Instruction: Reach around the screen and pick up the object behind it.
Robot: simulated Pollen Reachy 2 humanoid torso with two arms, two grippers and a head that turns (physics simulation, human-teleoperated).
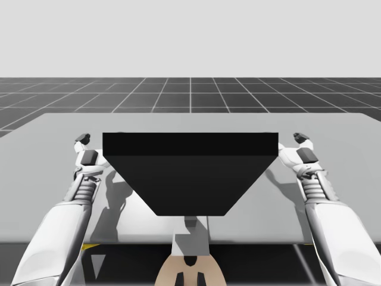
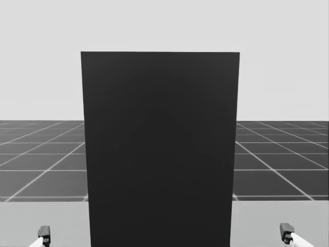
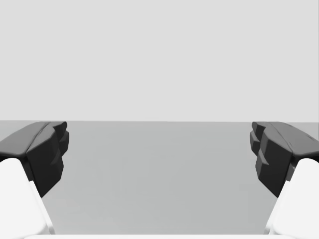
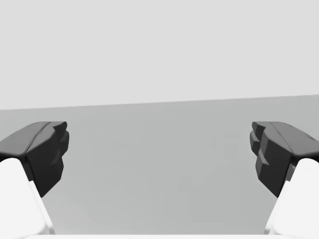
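A tall black screen (image 1: 190, 170) stands upright at the middle of the grey table (image 1: 53, 128) and hides whatever lies behind it; in the head view the screen (image 2: 160, 149) blocks the centre. My left gripper (image 1: 82, 139) hovers beside the screen's left edge, and my right gripper (image 1: 301, 138) beside its right edge. Each wrist view shows its own gripper open, left gripper (image 3: 159, 149) and right gripper (image 4: 159, 149), with bare table between the fingers. Both grippers' tips peek up in the head view, left gripper (image 2: 44, 232) and right gripper (image 2: 286, 231).
The grey table's far edge (image 1: 196, 114) runs behind the screen, with a dark gridded floor (image 1: 190, 92) beyond. Bare table surface lies to either side of the screen, ahead of both grippers.
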